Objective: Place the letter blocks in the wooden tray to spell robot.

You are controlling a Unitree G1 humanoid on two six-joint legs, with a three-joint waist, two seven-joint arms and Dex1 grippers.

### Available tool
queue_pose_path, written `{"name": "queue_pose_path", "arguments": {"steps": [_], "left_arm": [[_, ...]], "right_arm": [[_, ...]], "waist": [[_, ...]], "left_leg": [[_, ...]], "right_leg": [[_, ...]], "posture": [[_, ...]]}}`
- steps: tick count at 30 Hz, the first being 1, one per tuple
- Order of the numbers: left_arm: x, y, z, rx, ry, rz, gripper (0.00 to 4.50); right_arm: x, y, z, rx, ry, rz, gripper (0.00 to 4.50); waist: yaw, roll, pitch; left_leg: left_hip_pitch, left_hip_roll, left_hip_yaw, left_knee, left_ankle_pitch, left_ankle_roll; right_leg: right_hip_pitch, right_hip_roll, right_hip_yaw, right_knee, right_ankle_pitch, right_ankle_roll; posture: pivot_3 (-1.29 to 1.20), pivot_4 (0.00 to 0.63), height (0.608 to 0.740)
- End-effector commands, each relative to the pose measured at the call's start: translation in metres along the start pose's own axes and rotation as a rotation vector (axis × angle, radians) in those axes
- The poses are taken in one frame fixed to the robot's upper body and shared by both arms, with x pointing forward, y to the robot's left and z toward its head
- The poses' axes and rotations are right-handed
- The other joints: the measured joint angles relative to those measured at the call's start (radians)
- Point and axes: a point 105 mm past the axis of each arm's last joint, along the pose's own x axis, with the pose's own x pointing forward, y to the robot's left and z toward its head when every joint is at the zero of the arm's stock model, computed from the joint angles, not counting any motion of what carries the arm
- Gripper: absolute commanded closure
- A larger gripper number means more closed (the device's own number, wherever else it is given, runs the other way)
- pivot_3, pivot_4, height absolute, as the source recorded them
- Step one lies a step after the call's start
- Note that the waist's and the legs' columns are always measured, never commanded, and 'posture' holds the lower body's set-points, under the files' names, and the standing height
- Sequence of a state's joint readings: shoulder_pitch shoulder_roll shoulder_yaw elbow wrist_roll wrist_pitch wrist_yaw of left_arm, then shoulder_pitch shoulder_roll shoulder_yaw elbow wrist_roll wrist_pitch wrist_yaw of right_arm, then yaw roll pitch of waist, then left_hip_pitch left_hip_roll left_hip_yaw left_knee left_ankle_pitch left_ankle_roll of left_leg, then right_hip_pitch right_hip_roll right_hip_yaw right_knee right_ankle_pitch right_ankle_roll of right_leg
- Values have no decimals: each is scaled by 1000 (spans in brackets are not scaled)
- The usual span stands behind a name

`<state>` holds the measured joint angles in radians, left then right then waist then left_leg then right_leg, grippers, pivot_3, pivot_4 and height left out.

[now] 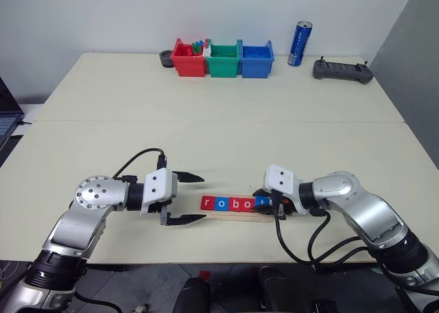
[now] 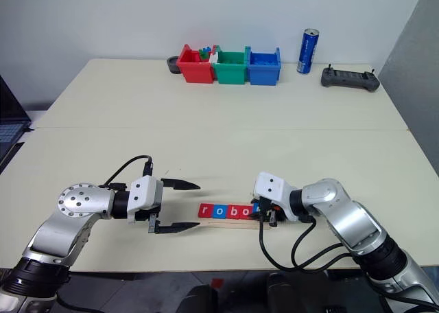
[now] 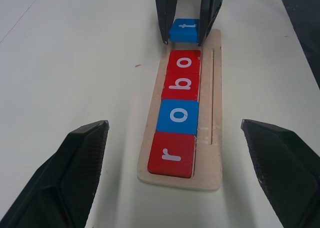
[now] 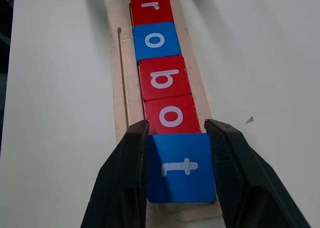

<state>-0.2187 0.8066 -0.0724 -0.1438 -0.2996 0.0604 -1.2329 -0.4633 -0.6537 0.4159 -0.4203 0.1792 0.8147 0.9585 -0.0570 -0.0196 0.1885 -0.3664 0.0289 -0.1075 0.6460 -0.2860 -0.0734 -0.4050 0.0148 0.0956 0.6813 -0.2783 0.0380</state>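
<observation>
Near the front edge of the cream worktop (image 1: 206, 131), the wooden tray (image 4: 118, 73) carries r, o, b, o. The right end effector (image 4: 176, 138) pinches the blue t block (image 4: 181, 167) just above the tray, apparently to finish the word; the left end effector (image 1: 185, 198) waits spread beside the tray.

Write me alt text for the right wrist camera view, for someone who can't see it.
The right gripper holds a blue t block between its two black fingers at the near end of the wooden tray. Beyond it, four blocks lie in a row: red o, red b, blue o, red r.
</observation>
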Motion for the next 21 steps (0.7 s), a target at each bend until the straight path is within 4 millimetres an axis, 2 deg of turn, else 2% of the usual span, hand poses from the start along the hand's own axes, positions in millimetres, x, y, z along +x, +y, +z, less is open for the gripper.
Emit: {"name": "queue_pose_path", "arguments": {"steps": [1, 6, 11, 15, 16, 18, 21], "left_arm": [[-3, 3, 8, 33, -8, 14, 0], [-3, 3, 6, 31, -7, 16, 0], [-4, 2, 4, 30, -6, 15, 0], [-4, 2, 4, 31, -5, 14, 0], [-4, 2, 4, 31, -6, 15, 0], [-4, 2, 5, 31, -5, 16, 0], [-4, 2, 4, 30, -4, 17, 0]], "right_arm": [[-2, -1, 10, -38, -17, 2, 3126], [-1, -1, 6, -45, 4, 6, 3126], [-1, -2, 8, -55, -1, 0, 1485], [-8, -3, 19, -53, -33, -18, 203], [-11, -2, 23, -49, -45, -21, 49], [-18, 0, 26, -40, -55, -30, 49], [-27, 6, 19, -29, -36, -35, 49]], "waist": [[0, 0, 0], [0, 0, 0], [0, 0, 0], [0, 0, 0], [0, 0, 0], [0, 0, 0], [1, 0, 0]], "left_leg": [[0, 0, 0, 0, 0, 0], [0, 0, 0, 0, 0, 0], [0, 0, 0, 0, 0, 0], [0, 0, 0, 0, 0, 0], [0, 0, 0, 0, 0, 0], [0, 0, 0, 0, 0, 0], [0, 0, 0, 0, 0, 0]], "right_leg": [[0, 0, 0, 0, 0, 0], [0, 0, 0, 0, 0, 0], [0, 0, 0, 0, 0, 0], [0, 0, 0, 0, 0, 0], [0, 0, 0, 0, 0, 0], [0, 0, 0, 0, 0, 0], [0, 0, 0, 0, 0, 0]], "posture": [[0, 150, 740], [0, 150, 740], [0, 150, 740], [0, 150, 740], [0, 150, 740], [0, 150, 740], [0, 150, 740]]}}
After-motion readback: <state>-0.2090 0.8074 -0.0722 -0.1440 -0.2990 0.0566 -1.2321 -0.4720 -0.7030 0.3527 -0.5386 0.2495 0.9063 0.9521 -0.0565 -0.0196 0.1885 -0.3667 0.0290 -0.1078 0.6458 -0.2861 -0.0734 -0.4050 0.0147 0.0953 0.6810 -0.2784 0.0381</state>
